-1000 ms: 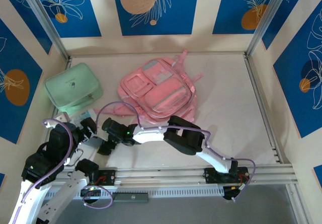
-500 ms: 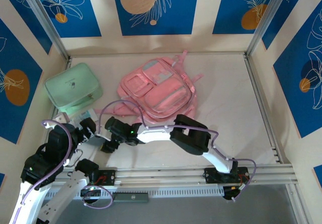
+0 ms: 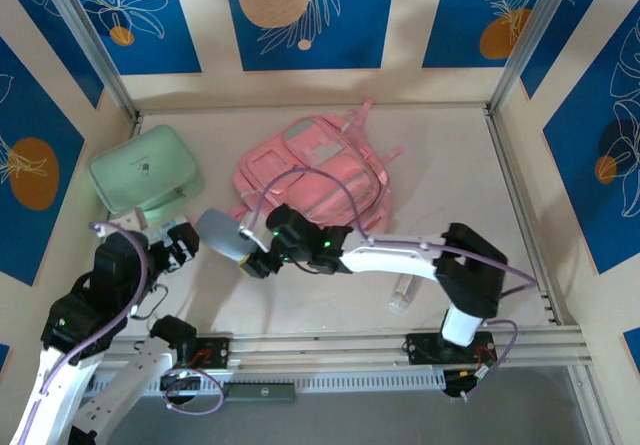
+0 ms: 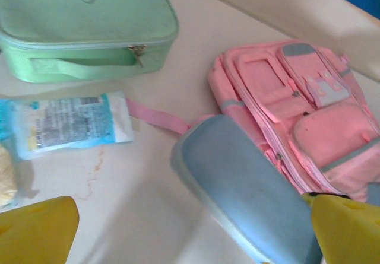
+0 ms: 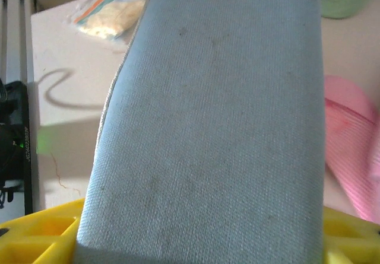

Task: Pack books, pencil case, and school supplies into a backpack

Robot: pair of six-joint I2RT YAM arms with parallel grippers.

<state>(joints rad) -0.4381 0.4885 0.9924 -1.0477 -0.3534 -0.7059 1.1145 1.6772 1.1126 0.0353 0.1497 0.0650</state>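
Note:
My right gripper (image 3: pixel 258 257) is shut on the grey-blue pencil case (image 3: pixel 220 235), which hangs above the table just left of the pink backpack (image 3: pixel 315 175). In the right wrist view the pencil case (image 5: pixel 214 127) sits between the yellow fingers (image 5: pixel 41 234). My left gripper (image 3: pixel 180 245) stands open at the front left, holding nothing. From the left wrist I see the pencil case (image 4: pixel 249 187), the backpack (image 4: pixel 303 104), a blue-and-white packet (image 4: pixel 65 124) and a yellowish packet (image 4: pixel 5 181). A clear bottle (image 3: pixel 403 290) lies front right. The books are out of view.
A mint-green boxy case (image 3: pixel 147 170) stands at the back left, close to the left wall. A pink strap (image 4: pixel 157 115) trails from the backpack toward the blue-and-white packet. Metal rails run along the near edge (image 3: pixel 350 350) and the right side.
The right gripper has closed on the pencil case and lifted it, moving right toward the backpack. The right arm has swung right, uncovering the clear bottle. The left arm has barely moved.

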